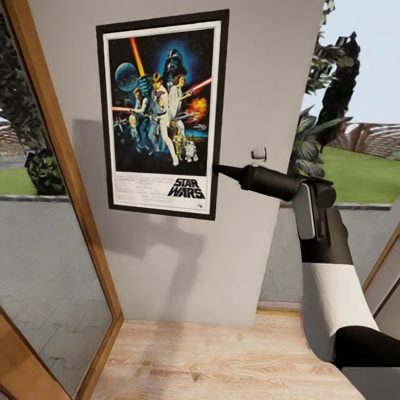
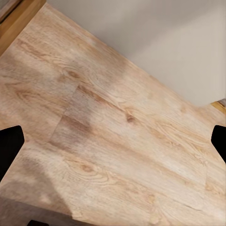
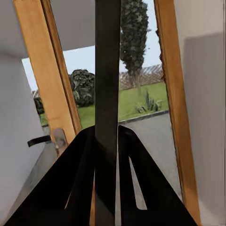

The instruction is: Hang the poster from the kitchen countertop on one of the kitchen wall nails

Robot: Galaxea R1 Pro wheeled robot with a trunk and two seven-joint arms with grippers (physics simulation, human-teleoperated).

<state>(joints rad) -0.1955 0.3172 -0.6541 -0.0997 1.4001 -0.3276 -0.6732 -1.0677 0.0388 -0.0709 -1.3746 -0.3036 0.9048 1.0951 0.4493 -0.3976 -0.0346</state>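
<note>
The poster [image 1: 163, 114] held up in front of the wall [image 1: 261, 78], the right gripper [image 1: 218, 169] at its four o'clock edge, wood floor [image 1: 222, 361] below, window [image 1: 44, 266] at nine o'clock.

Right arm's showing a white tubular forearm shell [image 1: 328, 305] with black joint sections, a grey side panel, and a glossy black tapering gripper [image 1: 222, 169]; black wedge-shaped left fingertips [image 2: 9, 146] are peeking in.

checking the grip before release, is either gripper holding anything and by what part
The right gripper is shut on the Star Wars poster, pinching its right frame edge near the lower corner. The left gripper is open over the wood floor, holding nothing.
</note>
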